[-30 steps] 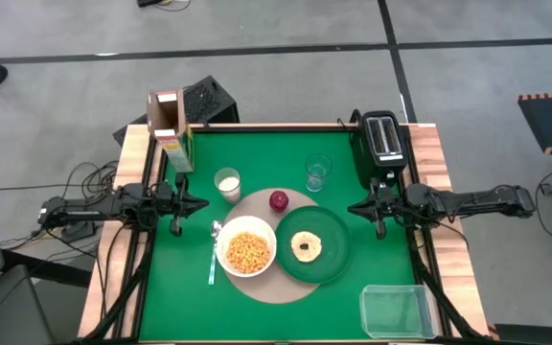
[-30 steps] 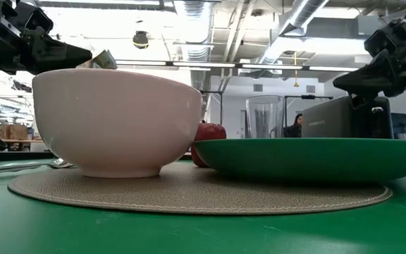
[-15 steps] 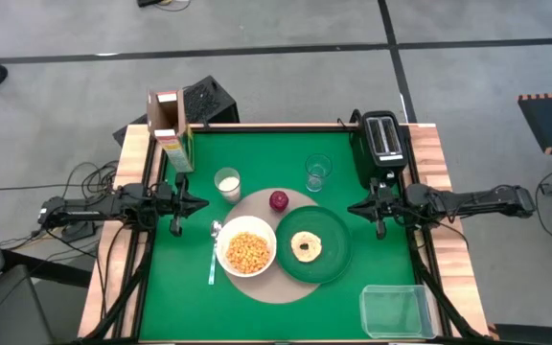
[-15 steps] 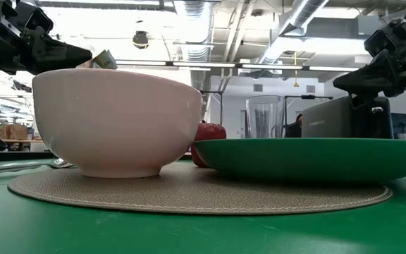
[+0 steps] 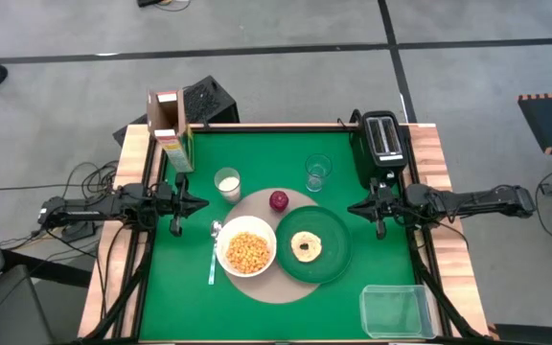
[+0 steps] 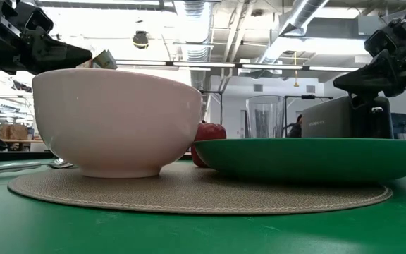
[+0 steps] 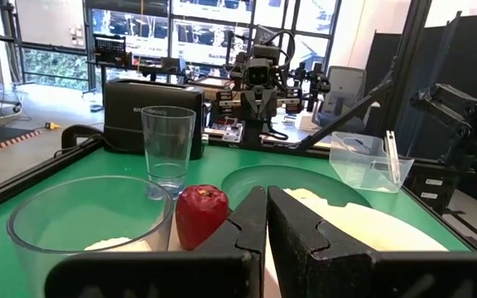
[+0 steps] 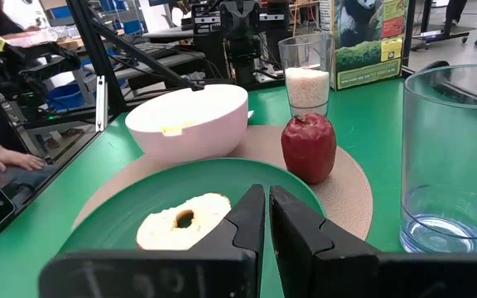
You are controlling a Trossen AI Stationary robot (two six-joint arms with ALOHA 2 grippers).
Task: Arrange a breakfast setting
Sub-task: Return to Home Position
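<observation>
Left of the mat (image 5: pixel 281 287), the left gripper (image 5: pixel 199 202) hovers above the table with its fingers clenched together on nothing, pointing in toward the mat. Same deal on the mat's right side: the right gripper (image 5: pixel 355 208) is pinched closed and empty, aimed back across at the other one.

Closest to the left gripper is the spoon (image 5: pixel 214 254), lying on the green just off the mat's left edge, right beside the bowl (image 5: pixel 221 251). That bowl sits on the mat's left half with cereal in it. On the right half, the plate (image 5: pixel 338 251) hangs a bit over the mat's edge, with the bread (image 5: pixel 296 245) flat in the middle of it. At the mat's back edge is the apple (image 5: pixel 279 200), upright, between bowl and plate.

Off the mat, the cup (image 5: pixel 226 183) stands just past its back-left edge and the glass (image 5: pixel 317 172) a little past its back edge. Farther out are a toaster (image 5: pixel 383 139) back-right of the mat, a cereal box (image 5: pixel 171 129) back-left and a tub (image 5: pixel 396 311) front-right.
</observation>
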